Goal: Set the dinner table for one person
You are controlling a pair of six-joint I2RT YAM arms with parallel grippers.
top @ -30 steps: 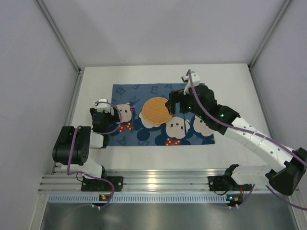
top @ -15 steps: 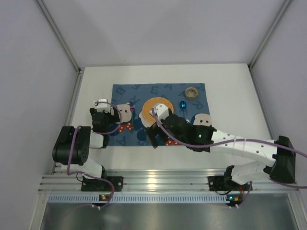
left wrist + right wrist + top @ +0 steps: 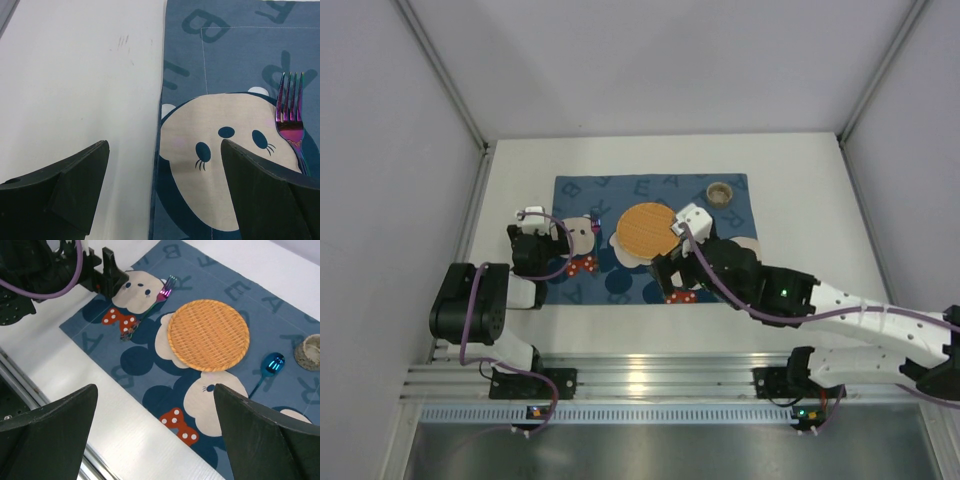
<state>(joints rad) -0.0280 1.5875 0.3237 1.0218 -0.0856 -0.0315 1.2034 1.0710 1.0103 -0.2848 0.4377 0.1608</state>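
Right hand [image 3: 155, 390] drawn back off woven plate [image 3: 208, 334], jaws wide; left hand [image 3: 165, 146] wide too (fork [image 3: 290, 116] beside)

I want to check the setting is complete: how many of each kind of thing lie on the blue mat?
Plate: 1
Fork: 1
Spoon: 1
Cup: 1
Total: 4
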